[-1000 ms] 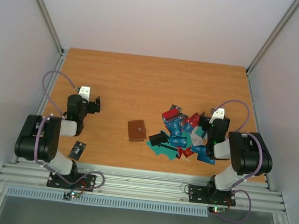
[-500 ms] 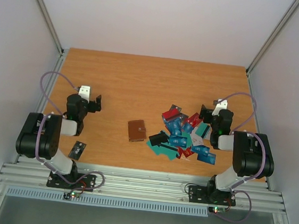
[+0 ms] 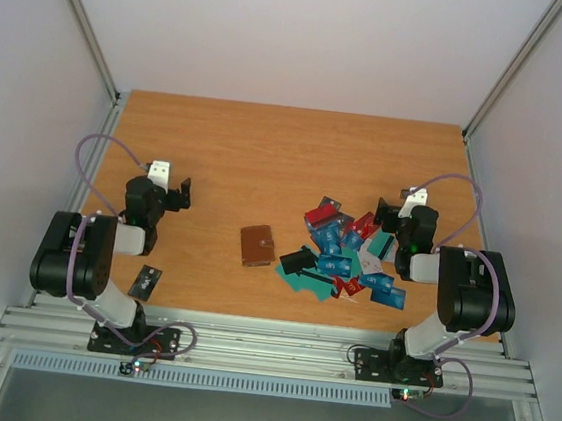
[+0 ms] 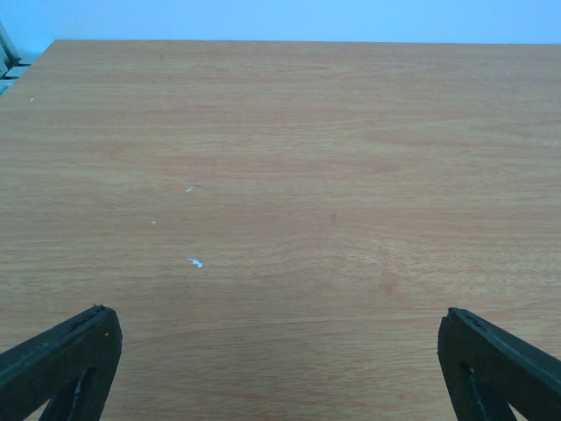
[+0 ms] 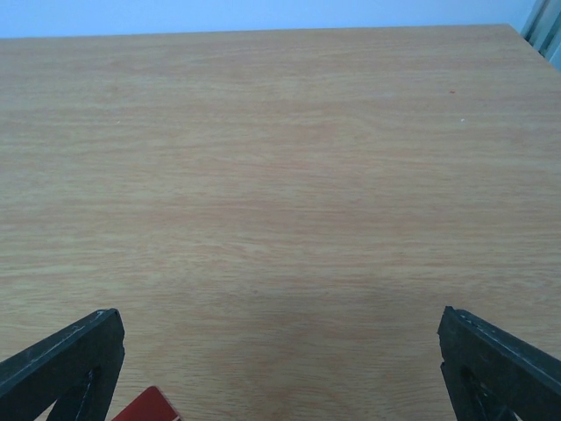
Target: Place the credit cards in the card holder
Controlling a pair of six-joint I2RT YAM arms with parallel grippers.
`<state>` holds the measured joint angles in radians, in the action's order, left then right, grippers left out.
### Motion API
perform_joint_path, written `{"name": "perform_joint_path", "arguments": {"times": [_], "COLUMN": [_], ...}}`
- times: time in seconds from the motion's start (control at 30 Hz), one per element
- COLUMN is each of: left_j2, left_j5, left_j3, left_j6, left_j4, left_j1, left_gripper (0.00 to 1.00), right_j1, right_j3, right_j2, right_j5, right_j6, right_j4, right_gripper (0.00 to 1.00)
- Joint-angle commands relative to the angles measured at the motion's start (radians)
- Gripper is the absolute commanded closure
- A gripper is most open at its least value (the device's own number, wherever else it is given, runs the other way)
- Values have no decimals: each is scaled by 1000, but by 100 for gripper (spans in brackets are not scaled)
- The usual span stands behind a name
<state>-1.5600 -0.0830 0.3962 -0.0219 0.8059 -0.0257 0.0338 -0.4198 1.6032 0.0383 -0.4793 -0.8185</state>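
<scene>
The brown card holder (image 3: 257, 245) lies closed on the wooden table, near the middle. To its right, several credit cards (image 3: 341, 259) in teal, blue, red and black lie in a loose pile. One dark card (image 3: 146, 282) lies apart beside the left arm's base. My left gripper (image 3: 169, 189) (image 4: 280, 368) is open over bare wood, far left of the holder. My right gripper (image 3: 399, 213) (image 5: 280, 368) is open at the pile's far right edge, holding nothing. A red card corner (image 5: 149, 409) shows by its left finger.
Grey walls and metal rails (image 3: 89, 29) close in the table on three sides. Bare wood (image 3: 287, 151) stretches across the far half. Small white specks (image 4: 195, 261) dot the wood ahead of the left gripper.
The right arm has drawn up and shifted its gripper a little toward the far side, uncovering more of the pile's right edge. The left arm has not moved.
</scene>
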Motion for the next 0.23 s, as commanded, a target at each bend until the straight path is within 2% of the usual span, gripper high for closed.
{"name": "perform_joint_path", "arguments": {"times": [0.0,0.2], "left_j2": [-2,-2], "left_j5": [0,0], "left_j3": [6,6], "left_j6": [0,0], "left_j4": [93,94], "left_j1": [3,3], "left_gripper": [1,1], "right_j1": [2,2], "right_j3": [-9,-1], "right_j2": [-7,-12], "right_j5": [8,7], "right_j6": [11,10], "right_j4": [-6,-14], "right_gripper": [2,1]}}
